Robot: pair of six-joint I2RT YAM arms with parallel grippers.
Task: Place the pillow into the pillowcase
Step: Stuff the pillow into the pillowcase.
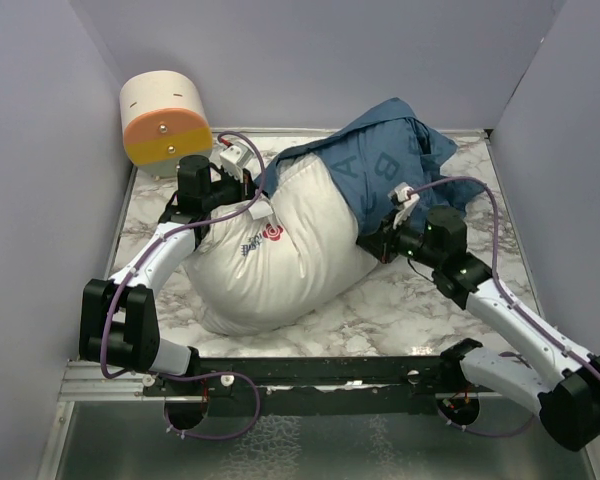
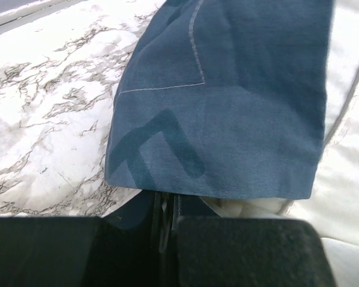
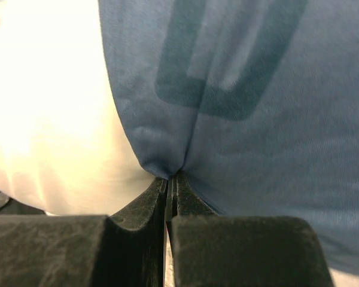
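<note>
The plump white pillow (image 1: pixel 270 265) lies across the middle of the marble table, its printed label facing up. The dark blue pillowcase (image 1: pixel 385 160) covers the pillow's far right end, and its open edge sits about a third of the way down. At the pillow's far left side my left gripper (image 1: pixel 252 197) is shut on the pillowcase hem (image 2: pixel 227 119), the jaws (image 2: pixel 166 206) pressed together under the fabric. On the pillow's right side my right gripper (image 1: pixel 377 240) is shut on a pinch of the pillowcase (image 3: pixel 257 119), fingertips (image 3: pixel 170 179) meeting at a fold beside the bare pillow (image 3: pixel 48 107).
A white and orange cylinder (image 1: pixel 163 122) stands in the back left corner. Grey walls close in the table (image 1: pixel 400 310) on three sides. A dark metal rail (image 1: pixel 310 372) runs along the near edge between the arm bases.
</note>
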